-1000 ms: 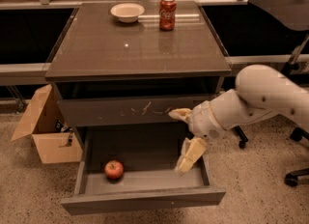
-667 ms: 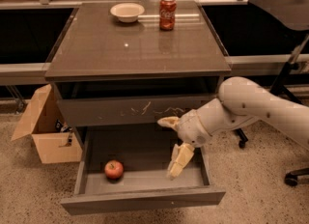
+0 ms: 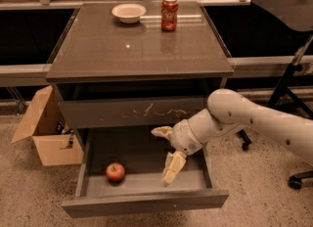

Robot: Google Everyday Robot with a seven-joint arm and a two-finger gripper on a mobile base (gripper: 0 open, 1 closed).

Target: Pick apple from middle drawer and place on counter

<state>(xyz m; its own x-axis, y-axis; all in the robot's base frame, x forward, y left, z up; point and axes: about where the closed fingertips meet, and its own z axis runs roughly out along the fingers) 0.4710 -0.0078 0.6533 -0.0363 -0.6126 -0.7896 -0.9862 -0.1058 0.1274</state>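
The small red apple lies in the front left of the open middle drawer, which is pulled out below the scratched drawer front. My gripper is open and empty. It hangs over the drawer's right half, to the right of the apple and apart from it. One finger points left and the other points down into the drawer. The glossy counter tops the cabinet.
A red soda can and a white bowl stand at the back of the counter. An open cardboard box sits on the floor at the left. A chair and its wheeled base are at the right.
My arm has swung left, carrying the open gripper from the drawer's right edge toward its middle, closer to the apple. The apple has not moved.
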